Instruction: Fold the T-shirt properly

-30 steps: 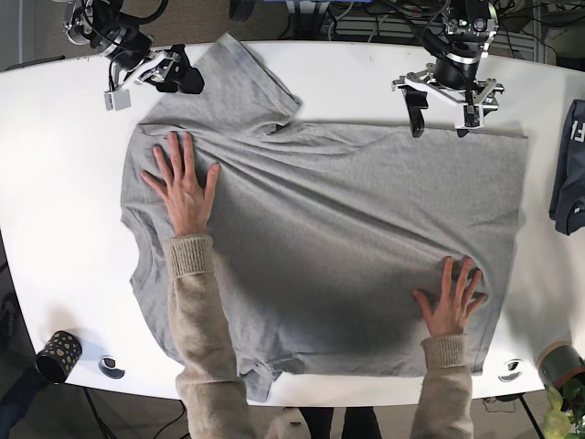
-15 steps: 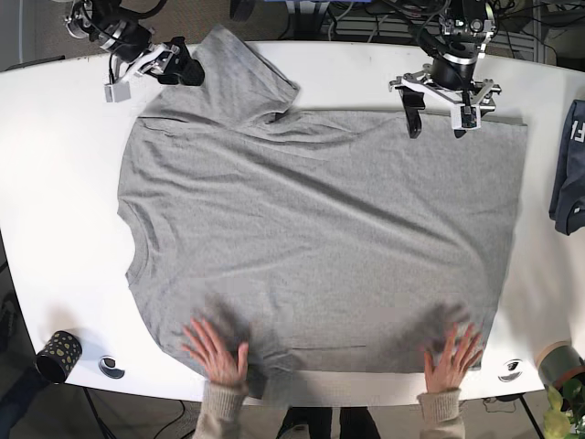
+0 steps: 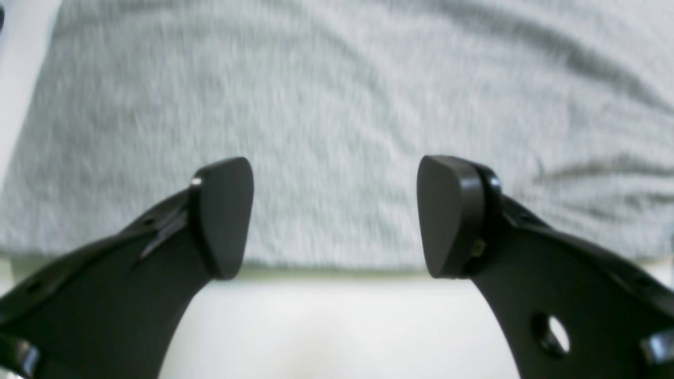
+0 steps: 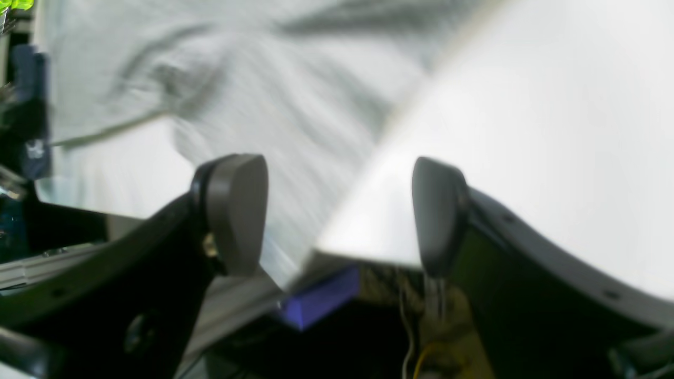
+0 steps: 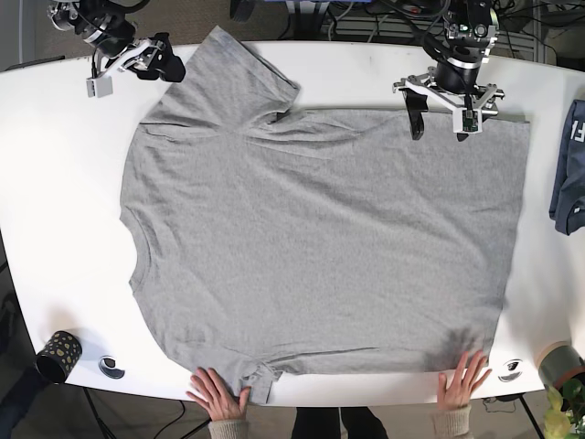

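Lying flat across the white table (image 5: 55,183), the grey T-shirt (image 5: 320,238) covers most of the surface, with its collar end toward the base view's left and its hem toward the right. One sleeve (image 5: 242,78) extends toward the far table edge; shallow wrinkles run across the fabric below that sleeve.

Left gripper (image 5: 442,108): positioned over the far edge of the shirt near the hem end. In the left wrist view the left gripper (image 3: 334,216) shows its two black pads well apart with nothing between them — the shirt's straight edge and bare table lie beneath the gap.

Right gripper (image 5: 151,66): positioned at the table's far corner, just beside the sleeve. In the right wrist view the right gripper (image 4: 339,213) has its pads spread with nothing held; blurred grey fabric and the table edge appear below.

Two human hands rest at the near table edge — one hand (image 5: 219,393) at the shirt's near corner by the folded-under sleeve, the other hand (image 5: 463,380) by the near hem corner.

Other items: a dark blue garment (image 5: 569,169) at the table's hem-side edge, a dark patterned cup (image 5: 58,355) at the near corner on the collar side, and a potted plant (image 5: 558,361) at the opposite near corner.
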